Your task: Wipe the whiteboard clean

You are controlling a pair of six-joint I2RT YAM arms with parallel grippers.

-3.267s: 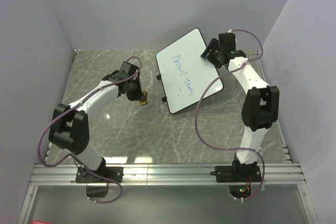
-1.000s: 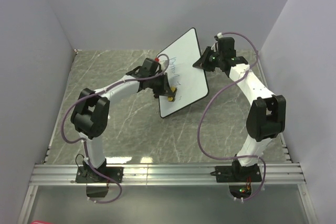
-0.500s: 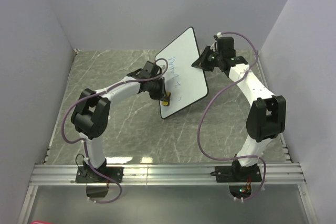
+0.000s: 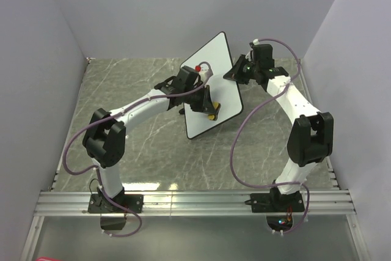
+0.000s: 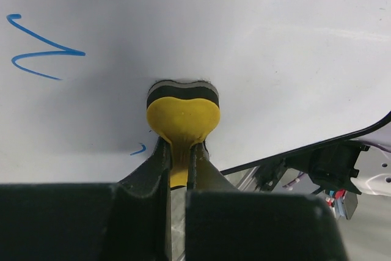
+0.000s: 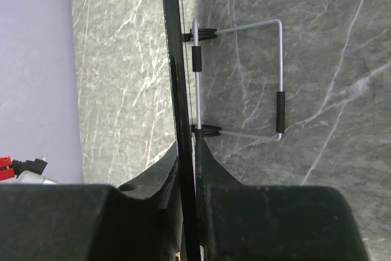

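Blue scribbles [image 5: 43, 53], seemingly few, on whiteboard [image 4: 223, 71]

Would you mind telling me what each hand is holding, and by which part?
The left hand pinches the yellow eraser by its narrow handle, its pad against the whiteboard. The right hand clamps the whiteboard by its black-rimmed edge.

Top cam high, looking down+fwd over table [image 4: 134, 145], wrist cams close on whiteboard [image 4: 220, 59], shared w/ top

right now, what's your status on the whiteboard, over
Shut both sides: left fingers pinch the yellow eraser, pad against the whiteboard; right fingers clamp its rim, board tilted up. Some blue marks left to wipe. Nothing blocking them.
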